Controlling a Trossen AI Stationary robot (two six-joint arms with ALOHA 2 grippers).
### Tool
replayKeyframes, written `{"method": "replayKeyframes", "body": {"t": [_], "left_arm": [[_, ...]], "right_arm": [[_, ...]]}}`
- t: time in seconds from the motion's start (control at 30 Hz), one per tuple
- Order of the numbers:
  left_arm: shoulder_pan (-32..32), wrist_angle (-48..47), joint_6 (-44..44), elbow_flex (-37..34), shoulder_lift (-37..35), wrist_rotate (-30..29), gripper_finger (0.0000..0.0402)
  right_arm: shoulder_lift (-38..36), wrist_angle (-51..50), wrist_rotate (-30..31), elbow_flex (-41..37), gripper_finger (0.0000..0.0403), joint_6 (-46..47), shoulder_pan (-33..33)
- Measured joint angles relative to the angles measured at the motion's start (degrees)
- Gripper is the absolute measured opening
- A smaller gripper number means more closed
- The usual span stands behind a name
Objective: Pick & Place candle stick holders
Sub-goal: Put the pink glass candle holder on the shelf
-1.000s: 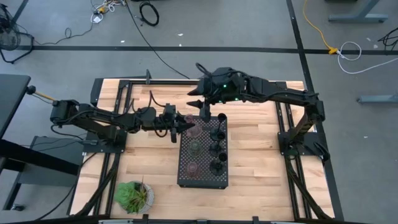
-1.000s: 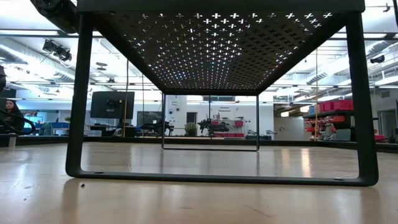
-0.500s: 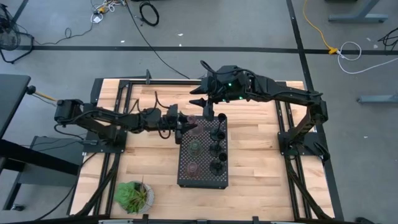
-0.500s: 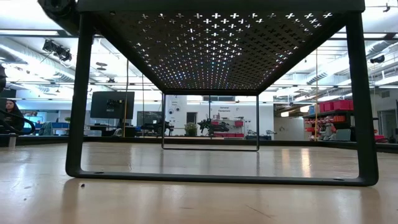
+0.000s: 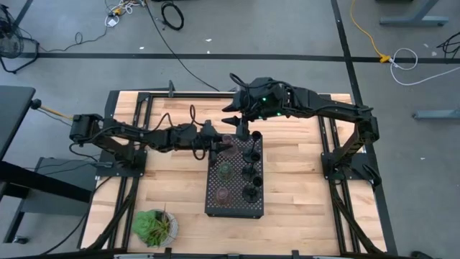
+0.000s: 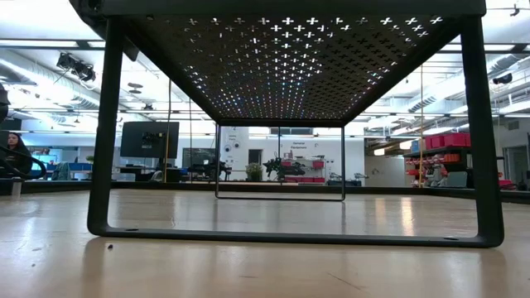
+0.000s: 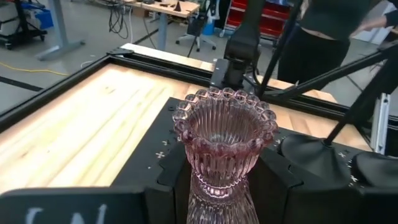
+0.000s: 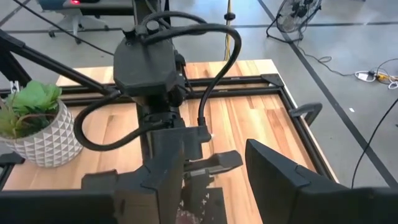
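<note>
Left claw (image 7: 221,186), advanced, gripping pink holder (image 7: 224,140)

A sign reading "General Equipment" can be read on the far wall in the low view. The left wrist view shows pale marks on a dark panel (image 7: 68,214) at the edge of the picture (cut off and blurred, too unclear to read as letters). The monitor (image 6: 149,139) in the room beyond the desk shows nothing legible.
</note>
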Motion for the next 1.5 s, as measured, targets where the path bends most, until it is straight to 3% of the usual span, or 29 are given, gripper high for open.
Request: {"method": "replayKeyframes", "body": {"t": [0.57, 0.73, 0.83, 1.5], "left_arm": [[0.0, -0.8, -2.2, 0.0, -0.1, 0.6, 0.0127], [0.0, -1.3, -4.2, 0.0, -0.1, 0.8, 0.0180], [-0.1, -1.4, -5.0, 0.0, -0.1, 1.4, 0.0191], [-0.1, -1.2, -5.1, 0.0, -0.1, 2.9, 0.0189]], "right_arm": [[0.0, -0.4, 0.0, 0.0, 0.0171, -3.5, 0.0], [0.0, -0.3, 0.1, 0.0, 0.0171, -5.2, 0.0], [0.0, -0.1, 0.9, 0.0, 0.0171, -6.0, 0.0], [0.0, 0.6, 0.9, 0.0, 0.0171, -7.9, -0.3]]}}
